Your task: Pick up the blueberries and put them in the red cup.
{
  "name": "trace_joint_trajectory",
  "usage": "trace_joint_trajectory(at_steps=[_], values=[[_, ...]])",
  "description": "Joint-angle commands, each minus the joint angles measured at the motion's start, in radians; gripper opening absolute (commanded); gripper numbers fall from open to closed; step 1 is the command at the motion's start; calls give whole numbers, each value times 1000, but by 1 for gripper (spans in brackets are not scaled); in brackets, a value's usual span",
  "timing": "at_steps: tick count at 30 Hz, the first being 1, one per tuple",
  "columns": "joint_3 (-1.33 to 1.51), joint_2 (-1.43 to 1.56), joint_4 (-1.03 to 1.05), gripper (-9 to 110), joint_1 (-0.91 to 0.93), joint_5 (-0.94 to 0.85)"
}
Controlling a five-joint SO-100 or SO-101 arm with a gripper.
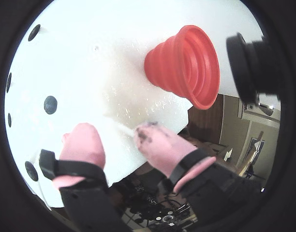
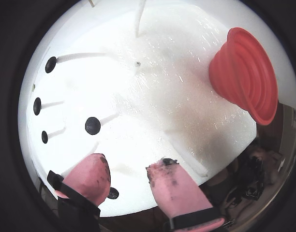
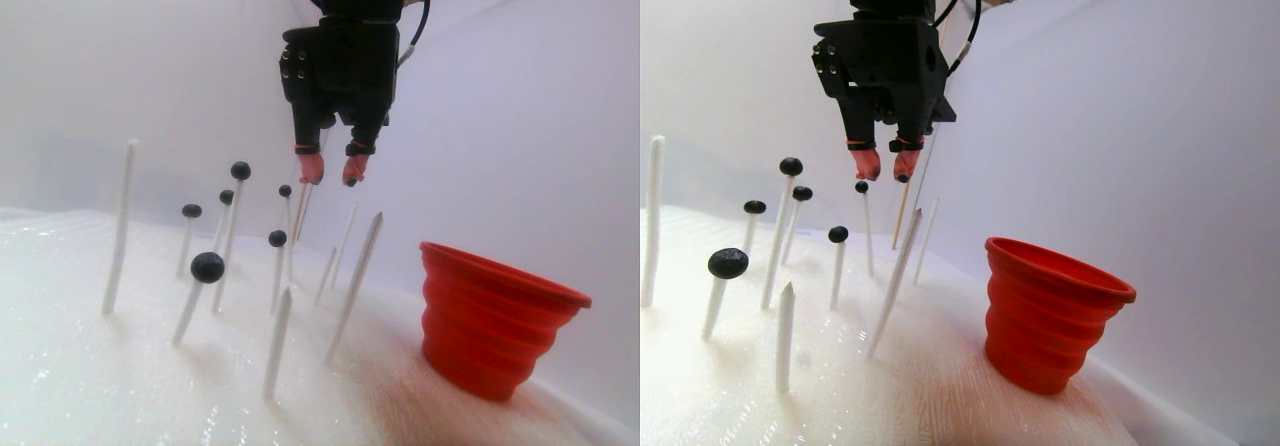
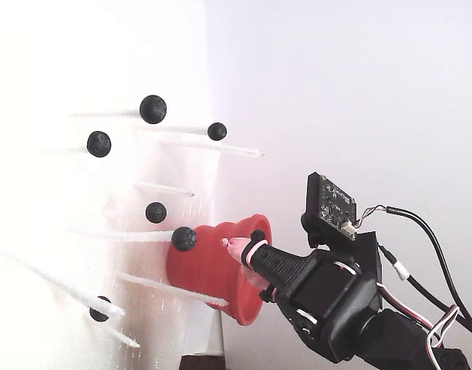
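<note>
Pink-tipped pincer hovers parted, empty, above stick-mounted blueberries, red cup well aside.

Super bright all round. White foam base totally blown out in the fixed view. Both wrist views are fisheye with black vignette rims, soft shadows, corners pretty blurry.

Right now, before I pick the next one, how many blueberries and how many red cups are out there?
Blueberries: 6, each on top of a white stick
Red cup: 1
Total: 7
</note>
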Motion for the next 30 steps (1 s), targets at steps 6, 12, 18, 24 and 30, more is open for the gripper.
trace_joint_trajectory(at_steps=[6,12,18,24,30], values=[[-20,78,-11,15,-17,12],[-25,28,-46,16,-28,3],[-40,-28,-83,16,-35,-8],[-58,-78,-114,16,-54,-12],[-74,-120,-146,17,-72,-9]])
